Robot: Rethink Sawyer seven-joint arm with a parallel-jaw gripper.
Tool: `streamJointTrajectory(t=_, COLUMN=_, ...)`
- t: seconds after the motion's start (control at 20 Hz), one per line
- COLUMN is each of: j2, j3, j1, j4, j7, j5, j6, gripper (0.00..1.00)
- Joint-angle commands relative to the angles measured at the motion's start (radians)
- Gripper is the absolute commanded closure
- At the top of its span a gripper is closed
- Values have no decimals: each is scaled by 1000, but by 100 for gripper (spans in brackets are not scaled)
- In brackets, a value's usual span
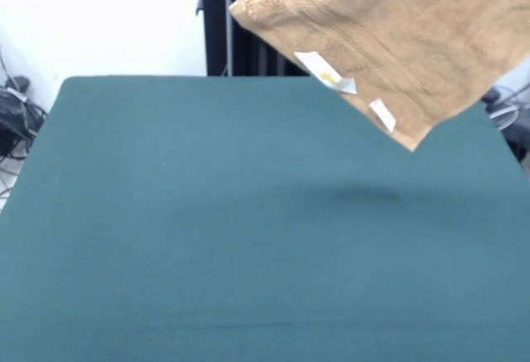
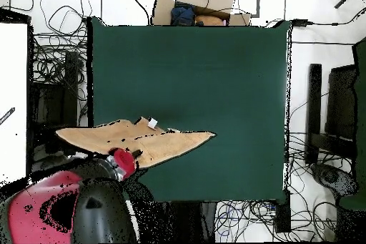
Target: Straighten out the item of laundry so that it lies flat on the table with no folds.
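The item of laundry (image 1: 389, 39), a peach-orange terry towel, hangs in the air above the table (image 1: 207, 238) at the upper right of the front view. It is tilted, with one corner pointing down and two white labels (image 1: 327, 72) showing. Its top runs out of the picture, and it casts a faint shadow (image 1: 364, 195) on the green cloth. In the overhead view the towel (image 2: 143, 141) stretches over the table's (image 2: 214, 69) lower left edge. My gripper (image 2: 125, 159) sits at the towel's lower rim, shut on it and plainly visible.
A cardboard box (image 2: 196, 5) with items stands beyond the table's top edge in the overhead view. Cables (image 2: 61, 62) lie along the left side and dark equipment (image 2: 336, 112) along the right. A black stand (image 1: 219, 22) rises behind the table in the front view.
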Motion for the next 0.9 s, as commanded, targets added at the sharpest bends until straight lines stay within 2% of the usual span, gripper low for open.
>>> streamJointTrajectory(t=0.05, j2=-18, j3=-75, j1=33, j4=173, j7=341, j5=-62, j6=-93, gripper=100)
streamJointTrajectory(t=0.3, j2=-31, j3=-97, j1=52, j4=218, j7=392, j5=-61, j6=-166, gripper=100)
streamJointTrajectory(t=0.7, j2=-47, j3=-122, j1=41, j4=279, j7=373, j5=-21, j6=-251, gripper=100)
streamJointTrajectory(t=0.9, j2=-39, j3=-143, j1=50, j4=308, j7=431, j5=-39, j6=-329, gripper=100)
